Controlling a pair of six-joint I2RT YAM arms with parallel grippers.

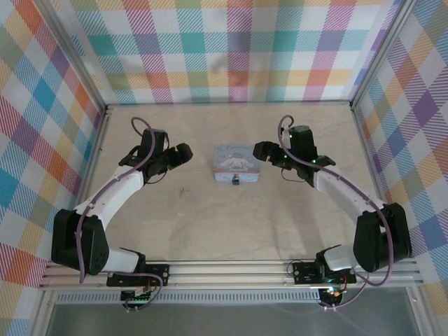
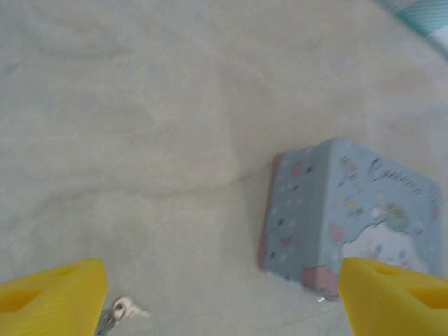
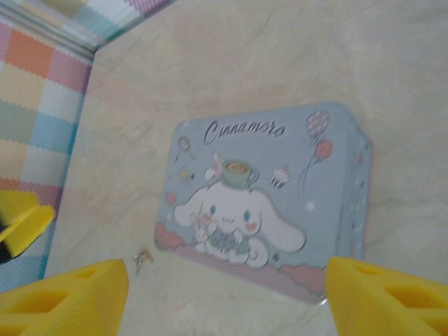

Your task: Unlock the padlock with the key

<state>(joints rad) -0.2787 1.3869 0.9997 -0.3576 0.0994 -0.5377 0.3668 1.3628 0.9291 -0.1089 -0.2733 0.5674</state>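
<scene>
The padlock (image 1: 236, 181) is a tiny bluish lock at the middle of the near edge of the pastel tin (image 1: 236, 162). The key (image 1: 183, 191) lies loose on the table, left of the tin and nearer the arms. In the left wrist view the key (image 2: 124, 308) is just inside the left finger (image 2: 52, 294). In the right wrist view the key (image 3: 142, 260) rests off the tin's (image 3: 266, 189) near left corner. My left gripper (image 1: 183, 154) hovers open and empty left of the tin. My right gripper (image 1: 262, 149) hovers open and empty at the tin's right side.
The tin (image 2: 350, 210) carries a white cartoon figure and stands mid-table. Checked walls (image 1: 231, 49) close the table (image 1: 231, 231) on three sides. One yellow finger of the left gripper (image 3: 21, 220) appears at the left edge of the right wrist view.
</scene>
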